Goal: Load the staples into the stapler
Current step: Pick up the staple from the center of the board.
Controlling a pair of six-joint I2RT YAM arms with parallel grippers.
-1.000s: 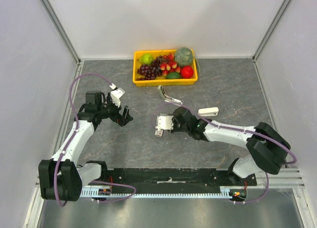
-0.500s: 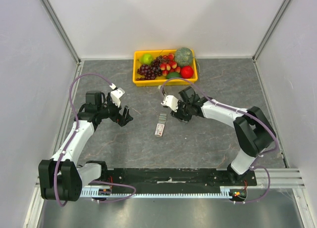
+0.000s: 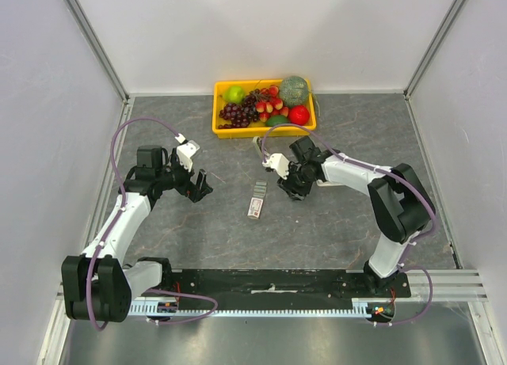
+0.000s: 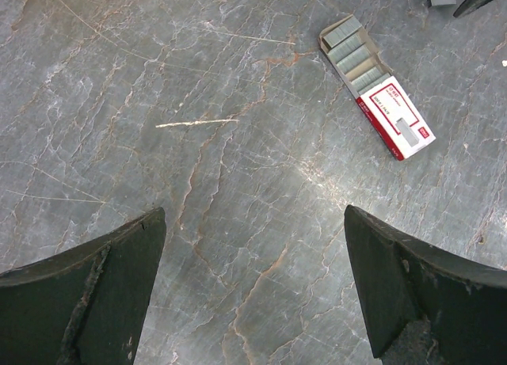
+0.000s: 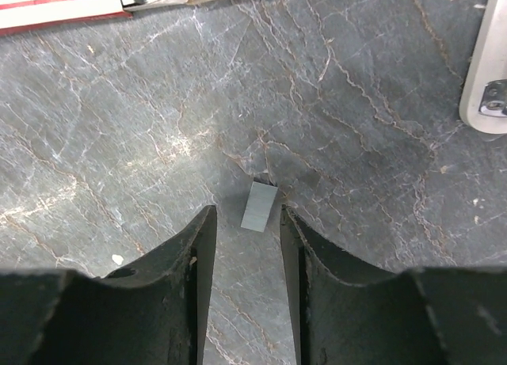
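- Staple box: red-and-white carton lying flat on the grey table, between the two arms. Its tray is slid out, so the silvery strips inside are exposed for picking.
- Loose strip: a short silvery piece lying flat on the table, apart from the box and directly between the right fingertips.
- Right gripper: lowered close to the table, fingers narrowly parted either side of the loose strip. A gap shows on the left side, so it is judged unclamped and lined up for a pinch.
- Left gripper: spread wide, holding nothing, hovering near the box. It is likely parked there so as not to crowd the right arm's pick.
- Stapler: only a pale edge shows at the right of the wrist view, near the strip. Its state cannot be told.
- Fruit basket: yellow, at the far side of the table, well apart from the work.
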